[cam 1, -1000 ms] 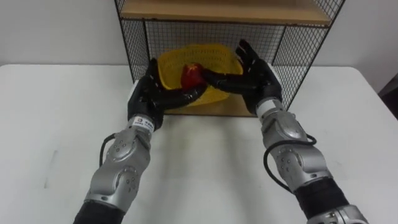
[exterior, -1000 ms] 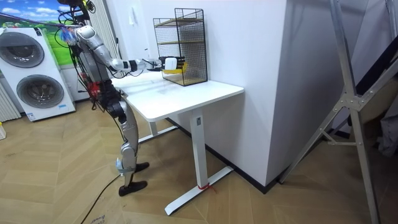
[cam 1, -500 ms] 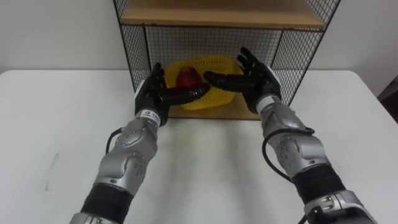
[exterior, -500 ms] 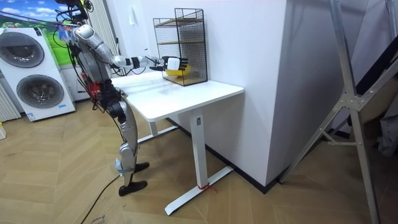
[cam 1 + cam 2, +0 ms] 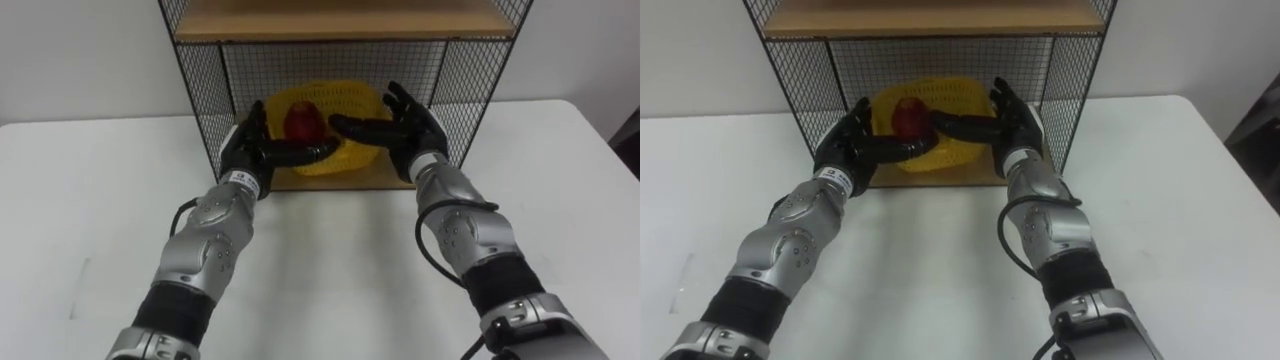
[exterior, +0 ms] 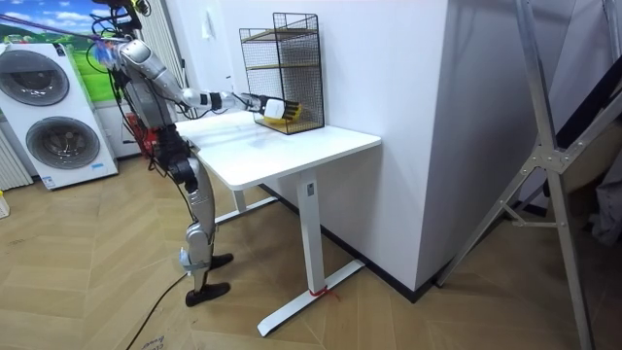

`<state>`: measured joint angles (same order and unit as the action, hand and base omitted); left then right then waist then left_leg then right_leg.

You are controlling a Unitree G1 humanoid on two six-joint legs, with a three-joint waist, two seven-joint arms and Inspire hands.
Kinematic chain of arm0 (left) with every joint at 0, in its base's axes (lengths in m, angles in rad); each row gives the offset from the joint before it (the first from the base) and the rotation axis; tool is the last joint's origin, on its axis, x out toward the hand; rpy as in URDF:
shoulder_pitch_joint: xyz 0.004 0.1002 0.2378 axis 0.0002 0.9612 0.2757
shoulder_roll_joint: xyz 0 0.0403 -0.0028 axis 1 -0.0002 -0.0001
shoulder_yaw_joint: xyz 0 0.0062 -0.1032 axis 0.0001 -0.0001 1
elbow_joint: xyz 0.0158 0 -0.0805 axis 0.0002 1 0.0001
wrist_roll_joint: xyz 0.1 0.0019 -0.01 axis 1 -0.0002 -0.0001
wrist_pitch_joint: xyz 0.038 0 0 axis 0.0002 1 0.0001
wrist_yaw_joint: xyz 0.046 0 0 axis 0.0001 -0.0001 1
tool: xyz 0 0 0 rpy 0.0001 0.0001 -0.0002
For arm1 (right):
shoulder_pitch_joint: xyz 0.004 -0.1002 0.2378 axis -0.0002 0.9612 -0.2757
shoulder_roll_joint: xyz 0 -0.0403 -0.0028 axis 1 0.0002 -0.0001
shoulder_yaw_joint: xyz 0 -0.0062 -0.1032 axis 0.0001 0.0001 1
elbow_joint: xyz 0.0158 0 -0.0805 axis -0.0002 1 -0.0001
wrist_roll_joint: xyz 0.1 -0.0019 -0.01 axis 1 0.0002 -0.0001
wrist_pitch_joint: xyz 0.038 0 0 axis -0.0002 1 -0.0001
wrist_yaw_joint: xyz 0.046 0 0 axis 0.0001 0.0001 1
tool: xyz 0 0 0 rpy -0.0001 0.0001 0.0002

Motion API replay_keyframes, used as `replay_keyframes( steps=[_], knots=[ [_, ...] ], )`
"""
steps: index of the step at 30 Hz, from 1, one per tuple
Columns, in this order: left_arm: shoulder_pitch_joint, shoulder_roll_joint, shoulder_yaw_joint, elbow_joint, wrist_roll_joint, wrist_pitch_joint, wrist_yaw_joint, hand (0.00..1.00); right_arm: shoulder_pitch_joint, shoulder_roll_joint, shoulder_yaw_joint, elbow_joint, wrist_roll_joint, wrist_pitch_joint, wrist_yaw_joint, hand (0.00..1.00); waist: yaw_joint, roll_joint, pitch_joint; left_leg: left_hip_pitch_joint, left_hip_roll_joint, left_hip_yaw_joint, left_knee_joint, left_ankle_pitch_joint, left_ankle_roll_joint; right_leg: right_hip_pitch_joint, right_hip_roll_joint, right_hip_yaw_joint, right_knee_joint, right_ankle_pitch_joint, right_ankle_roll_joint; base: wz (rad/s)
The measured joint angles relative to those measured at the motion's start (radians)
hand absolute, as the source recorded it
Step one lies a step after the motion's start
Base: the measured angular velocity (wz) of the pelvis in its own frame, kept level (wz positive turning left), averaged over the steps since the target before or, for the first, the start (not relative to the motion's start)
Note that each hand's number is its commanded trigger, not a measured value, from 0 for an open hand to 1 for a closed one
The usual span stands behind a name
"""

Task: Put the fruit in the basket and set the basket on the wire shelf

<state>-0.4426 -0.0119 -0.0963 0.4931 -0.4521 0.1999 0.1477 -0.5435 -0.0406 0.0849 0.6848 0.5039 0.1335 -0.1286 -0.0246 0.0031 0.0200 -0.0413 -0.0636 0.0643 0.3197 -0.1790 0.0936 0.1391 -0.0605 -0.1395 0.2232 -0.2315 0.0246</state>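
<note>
While the yellow basket (image 5: 340, 100), red fruit (image 5: 303, 120) inside, sits in the wire shelf's (image 5: 195, 80) lower bay, it is flanked by left hand (image 5: 250, 150) and right hand (image 5: 410, 135), fingers straight against it. Risk noted: the basket could be dragged off the board if its rim is snagged on withdrawal.

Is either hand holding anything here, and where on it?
The yellow basket, red fruit inside, looks clamped between the open left hand and right hand at its two sides, inside the wire shelf.
</note>
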Motion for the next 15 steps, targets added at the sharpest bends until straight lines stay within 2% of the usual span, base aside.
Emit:
replay_keyframes(
  steps=[4, 8, 12, 15],
  knots=[
    [0.000, 0.001, 0.016, 0.000, 0.051, 0.000, 0.001, 0.00, 0.000, 0.006, 0.002, 0.010, -0.011, 0.000, 0.009, 0.00, 0.003, -0.001, 0.0000, 0.000, 0.000, 0.000, -0.013, 0.005, -0.004, -0.007, 0.000, 0.000, 0.000, 0.001, -0.001, 0.00],
    [0.000, 0.006, 0.017, 0.002, 0.052, 0.000, 0.002, 0.00, 0.001, 0.006, 0.001, 0.010, -0.011, 0.000, 0.015, 0.00, 0.003, -0.007, 0.0019, 0.000, 0.000, 0.001, -0.014, 0.006, -0.004, -0.009, 0.000, -0.001, 0.000, 0.000, -0.001, 0.00],
    [0.001, 0.011, 0.018, 0.013, 0.051, 0.000, 0.010, 0.00, 0.017, 0.003, 0.001, 0.009, -0.004, -0.001, 0.010, 0.00, 0.005, -0.023, -0.0007, 0.002, -0.001, 0.002, -0.016, 0.006, -0.004, -0.005, -0.001, 0.001, -0.003, 0.000, -0.001, 0.00],
    [0.004, 0.017, 0.026, 0.018, 0.048, 0.000, 0.022, 0.00, 0.020, -0.003, -0.001, 0.009, -0.004, -0.001, 0.006, 0.00, 0.005, -0.025, -0.0007, 0.002, -0.001, 0.001, -0.012, 0.006, -0.004, -0.002, -0.002, 0.003, -0.003, 0.001, -0.001, -0.01]
  ],
)
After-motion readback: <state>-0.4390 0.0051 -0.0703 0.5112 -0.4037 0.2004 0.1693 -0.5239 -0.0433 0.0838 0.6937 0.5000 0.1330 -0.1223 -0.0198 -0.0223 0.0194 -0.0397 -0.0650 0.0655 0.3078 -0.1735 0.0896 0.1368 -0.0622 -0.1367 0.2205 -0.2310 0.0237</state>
